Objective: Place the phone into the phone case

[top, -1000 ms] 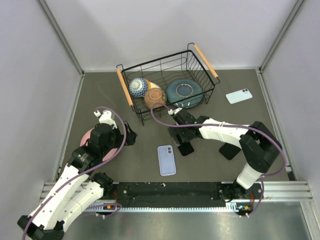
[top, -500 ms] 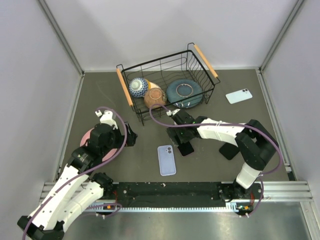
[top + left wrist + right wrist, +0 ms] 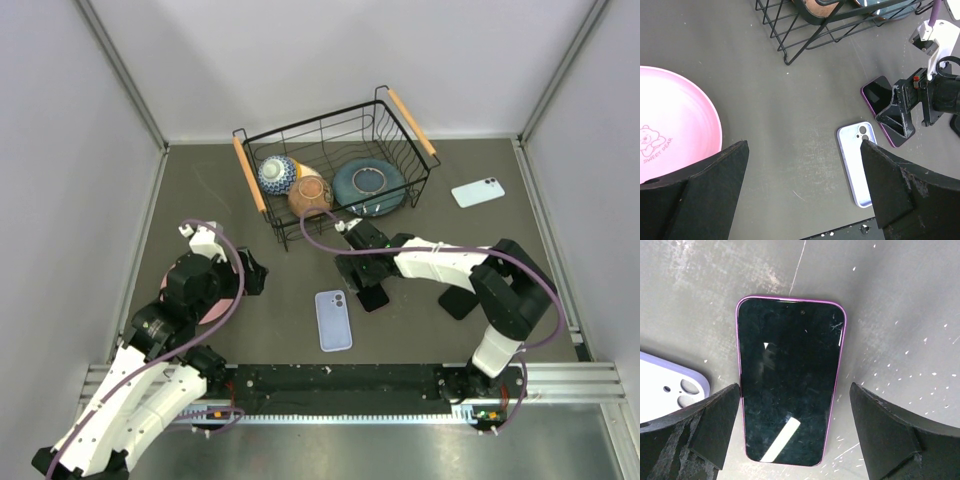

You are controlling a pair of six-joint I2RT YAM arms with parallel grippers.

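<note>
The phone (image 3: 790,380) is black and glossy with a thin purple rim, and lies face up on the grey table. It also shows in the top view (image 3: 375,297) and in the left wrist view (image 3: 880,102). My right gripper (image 3: 792,427) is open and empty, low over the phone, with one finger on each long side. The phone case (image 3: 333,320) is pale lavender with camera holes. It lies flat just left of the phone, and shows in the left wrist view (image 3: 857,162) and at the right wrist view's left edge (image 3: 667,390). My left gripper (image 3: 802,165) is open and empty, well left of the case.
A black wire basket (image 3: 300,125) holding three bowls stands behind the phone. A pale blue phone (image 3: 477,191) lies at the far right. Another black handset (image 3: 458,300) lies by the right arm. A pink plate (image 3: 675,120) lies under the left arm.
The left arm has moved only a little. The right gripper has shifted only slightly over the phone.
</note>
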